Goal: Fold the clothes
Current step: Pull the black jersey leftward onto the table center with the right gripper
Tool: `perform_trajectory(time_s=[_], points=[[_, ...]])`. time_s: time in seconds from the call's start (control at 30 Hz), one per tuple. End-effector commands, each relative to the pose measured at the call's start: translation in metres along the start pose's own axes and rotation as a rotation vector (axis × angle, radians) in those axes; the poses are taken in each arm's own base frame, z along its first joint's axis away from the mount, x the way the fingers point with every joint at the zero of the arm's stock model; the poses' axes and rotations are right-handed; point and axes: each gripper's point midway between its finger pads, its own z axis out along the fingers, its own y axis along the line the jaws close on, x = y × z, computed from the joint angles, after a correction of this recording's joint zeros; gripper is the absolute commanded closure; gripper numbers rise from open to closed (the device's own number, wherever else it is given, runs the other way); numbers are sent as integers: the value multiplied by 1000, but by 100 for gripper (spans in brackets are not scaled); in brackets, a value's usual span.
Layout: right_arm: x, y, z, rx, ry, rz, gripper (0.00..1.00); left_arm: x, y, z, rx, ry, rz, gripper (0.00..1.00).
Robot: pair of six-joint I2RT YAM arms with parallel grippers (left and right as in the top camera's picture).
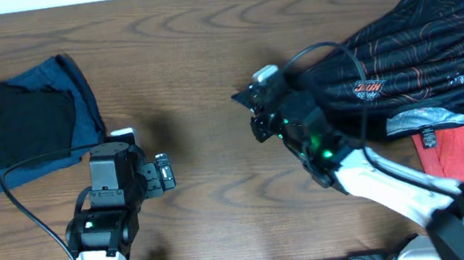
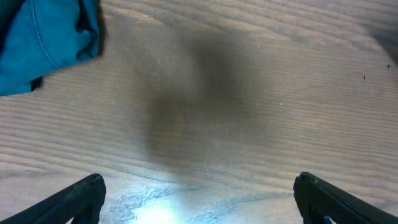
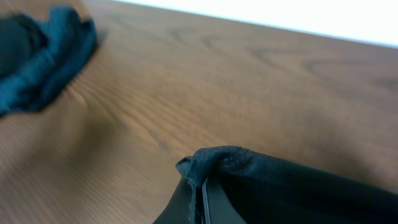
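Note:
The black jersey (image 1: 422, 53), with thin orange lines and lettering, lies bunched at the right of the table. It partly covers a coral-red garment (image 1: 460, 142). My right gripper (image 1: 244, 102) is shut on a corner of the jersey and holds it out to the left, toward mid-table. In the right wrist view, black fabric (image 3: 227, 160) is pinched between the closed fingers (image 3: 186, 202) and drapes over them. My left gripper (image 2: 199, 183) hangs open over bare wood at the front left, holding nothing.
A folded blue piece (image 1: 67, 84) with a plain black piece (image 1: 19, 125) on top lies at the far left; its blue edge (image 2: 50, 37) shows in the left wrist view. Bare wooden table (image 1: 187, 55) lies between the two arms.

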Motion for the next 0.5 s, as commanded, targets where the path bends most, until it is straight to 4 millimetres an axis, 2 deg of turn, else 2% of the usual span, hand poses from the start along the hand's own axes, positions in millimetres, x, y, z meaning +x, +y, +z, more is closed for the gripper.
perform_trajectory(time_s=[0.0, 0.03, 0.07, 0.13, 0.17, 0.2, 0.23, 0.27, 0.37, 0.47], points=[[-15, -3, 9, 45, -50, 12, 98, -11, -1, -4, 4, -34, -18, 2], [-21, -9, 10, 82, -71, 14, 97, -13, -1, -4, 5, -41, -20, 2], [-28, -14, 10, 118, -89, 16, 88, -14, -2, -4, 7, -47, -22, 2], [-45, -28, 8, 200, -133, 20, 78, -16, -2, -4, 9, -55, -35, 2], [-53, -34, 7, 231, -152, 17, 67, -17, -2, -4, 10, -57, -49, 2], [-62, -40, 5, 260, -168, 13, 39, -17, -2, -4, 11, -59, -62, 2], [-68, -46, 4, 280, -178, 11, 16, -18, -2, -4, 12, -63, -70, 2], [-75, -52, 3, 295, -184, 8, 1, -19, -3, -4, 13, -65, -72, 2], [-86, -79, -9, 369, -183, 24, 1, -20, -3, -4, 16, -70, -72, 2], [-91, -111, -32, 471, -164, 43, 1, -19, -18, -5, 98, -59, -69, 2]])
